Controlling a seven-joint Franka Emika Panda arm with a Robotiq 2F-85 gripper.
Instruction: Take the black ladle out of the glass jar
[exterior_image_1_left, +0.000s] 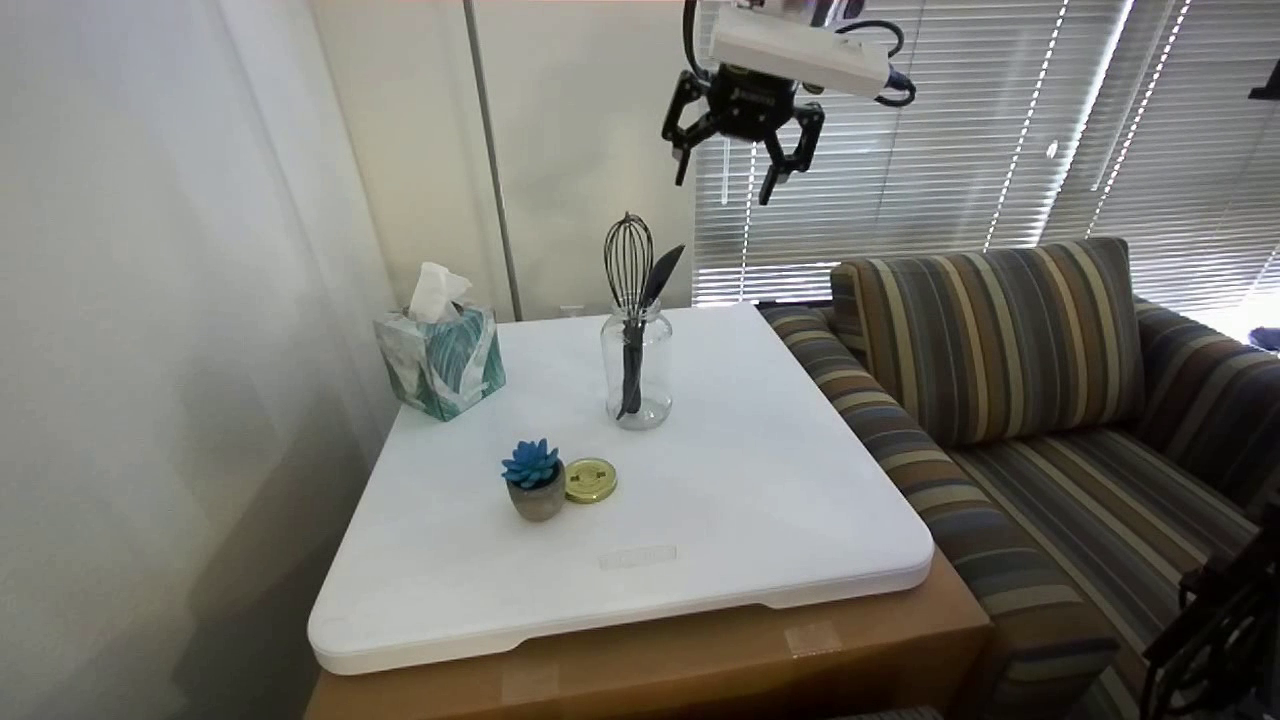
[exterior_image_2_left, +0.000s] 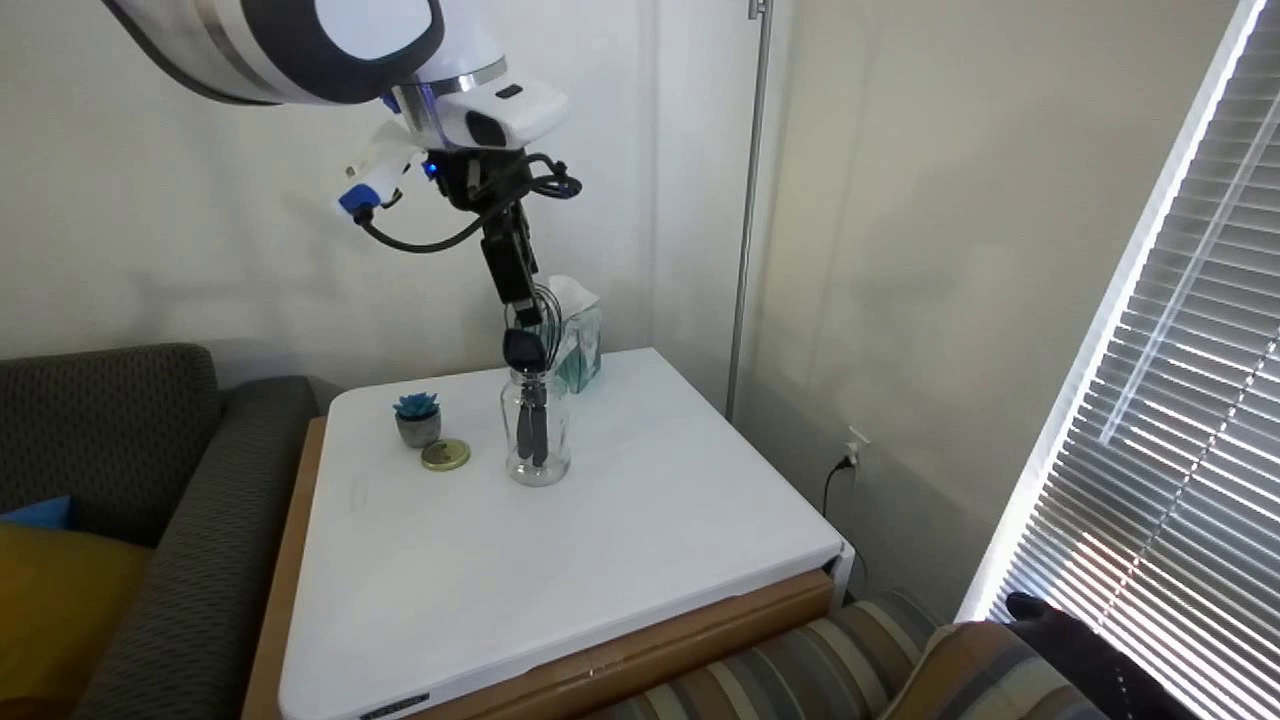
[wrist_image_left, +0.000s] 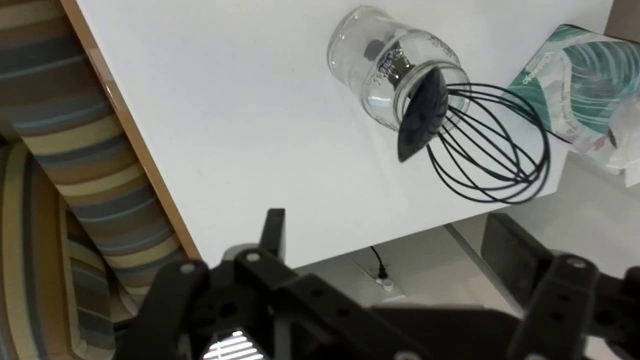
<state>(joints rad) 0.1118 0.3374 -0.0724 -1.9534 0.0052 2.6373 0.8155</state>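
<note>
The glass jar (exterior_image_1_left: 655, 375) stands upright on the white table, also in an exterior view (exterior_image_2_left: 556, 440) and the wrist view (wrist_image_left: 347, 47). The black ladle (exterior_image_1_left: 662, 272) leans in it, handle down, its dark scoop above the rim; the scoop shows in an exterior view (exterior_image_2_left: 525, 350) and the wrist view (wrist_image_left: 424, 117). A wire whisk (exterior_image_1_left: 628, 262) stands in the jar beside the ladle, also in the wrist view (wrist_image_left: 492, 145). My gripper (exterior_image_1_left: 723, 193) is open and empty, above the utensils and apart from them. Its fingers spread wide in the wrist view (wrist_image_left: 387, 220).
A teal tissue box (exterior_image_1_left: 440, 365) stands near the wall, also close behind the jar in an exterior view (exterior_image_2_left: 582, 350). A blue potted plant (exterior_image_1_left: 535, 485) and a gold lid (exterior_image_1_left: 590, 480) lie nearer the table's edge. A striped sofa (exterior_image_1_left: 990, 350) adjoins the table (exterior_image_1_left: 780, 500).
</note>
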